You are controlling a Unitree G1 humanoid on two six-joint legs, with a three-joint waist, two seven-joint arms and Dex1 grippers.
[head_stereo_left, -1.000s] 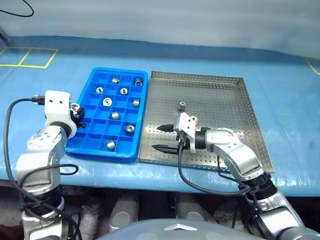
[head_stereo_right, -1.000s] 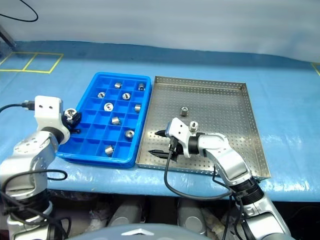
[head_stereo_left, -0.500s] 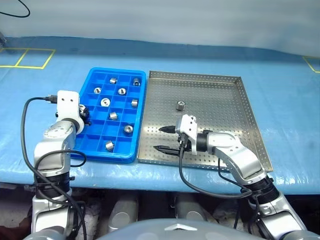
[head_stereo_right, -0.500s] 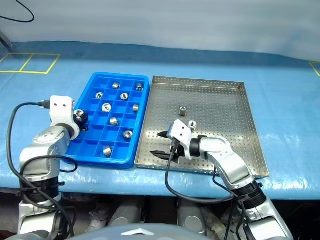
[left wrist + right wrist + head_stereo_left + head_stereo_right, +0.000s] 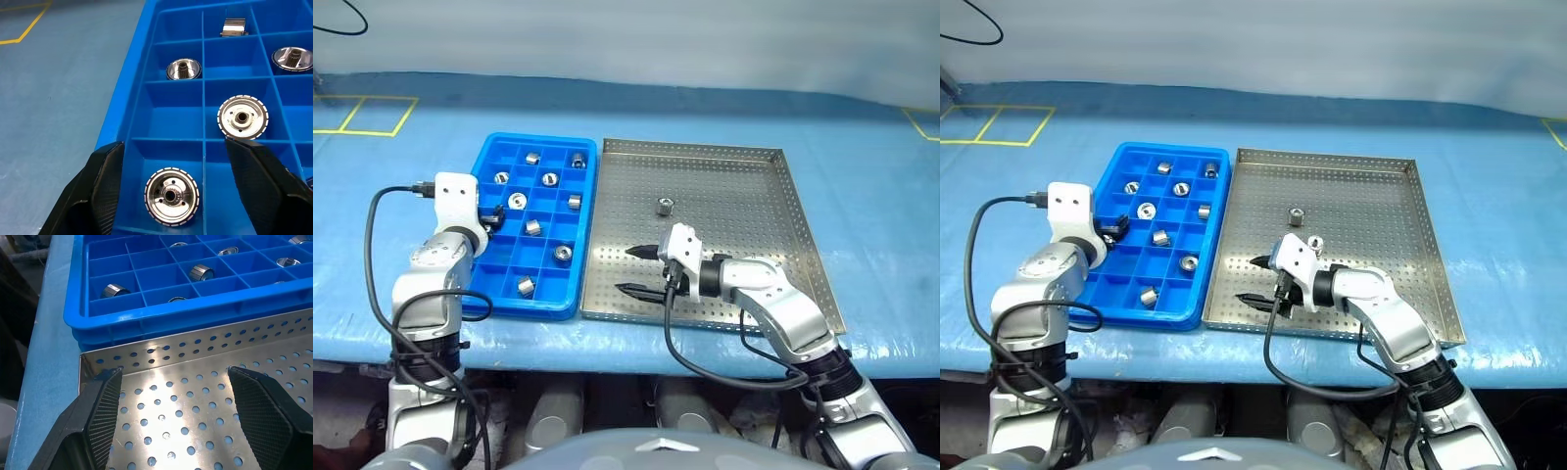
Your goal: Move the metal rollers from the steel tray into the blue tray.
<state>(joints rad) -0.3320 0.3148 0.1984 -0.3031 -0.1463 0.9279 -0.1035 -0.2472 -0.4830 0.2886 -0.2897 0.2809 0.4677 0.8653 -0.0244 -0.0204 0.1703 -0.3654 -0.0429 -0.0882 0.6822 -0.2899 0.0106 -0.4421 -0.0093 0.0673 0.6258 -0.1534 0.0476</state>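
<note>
Now roller [image 5: 171,196] in blue tray [image 5: 128,105], between open left claw [image 5: 186,188] fingers

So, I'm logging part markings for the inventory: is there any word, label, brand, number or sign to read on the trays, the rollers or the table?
No readable text anywhere.
Blue tray: no label or number.
Steel tray: bare perforated metal, no stamp.
Metal rollers: tick marks round the rim, no characters.
Table cover: yellow taped lines at the far left, no lettering.
</note>
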